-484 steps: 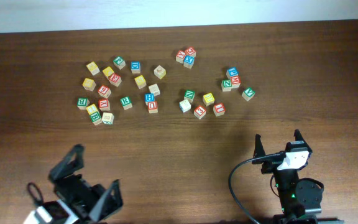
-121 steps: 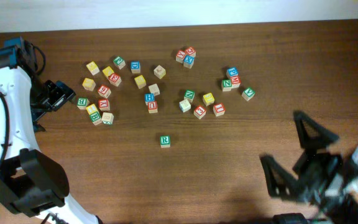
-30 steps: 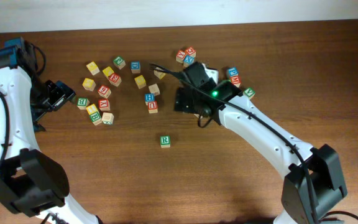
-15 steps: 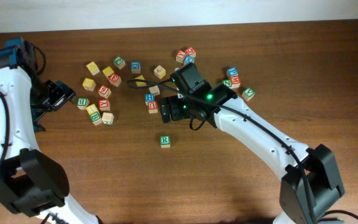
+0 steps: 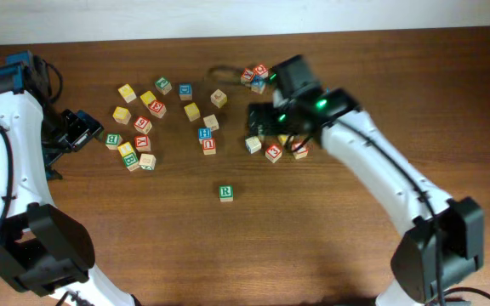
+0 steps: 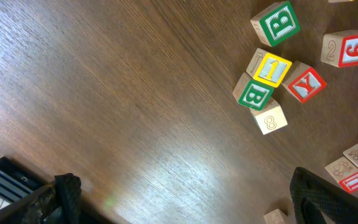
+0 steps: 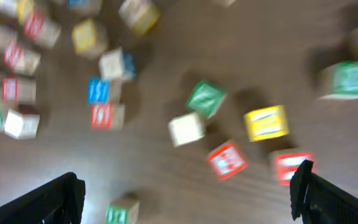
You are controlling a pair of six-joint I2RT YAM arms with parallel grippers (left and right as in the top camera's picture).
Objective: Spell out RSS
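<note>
Right gripper (image 7: pixel 186 179) spread wide, empty, above yellow cube (image 7: pixel 266 122) (letter blurred); red cube (image 7: pixel 227 159), white cube (image 7: pixel 186 129) crowd it. Left gripper (image 6: pixel 182 186) likewise; R cube (image 5: pixel 225 193) well apart.

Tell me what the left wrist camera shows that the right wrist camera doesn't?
Only the left wrist view: sharp, readable faces, such as a yellow 1 cube, a red Y cube and a red 6 cube. Only the right wrist view: a blurred spread with a green cube, a white cube and a lone green cube at the bottom edge. Both: the brown wooden table, and each camera's own dark fingers wide apart, holding nothing.
</note>
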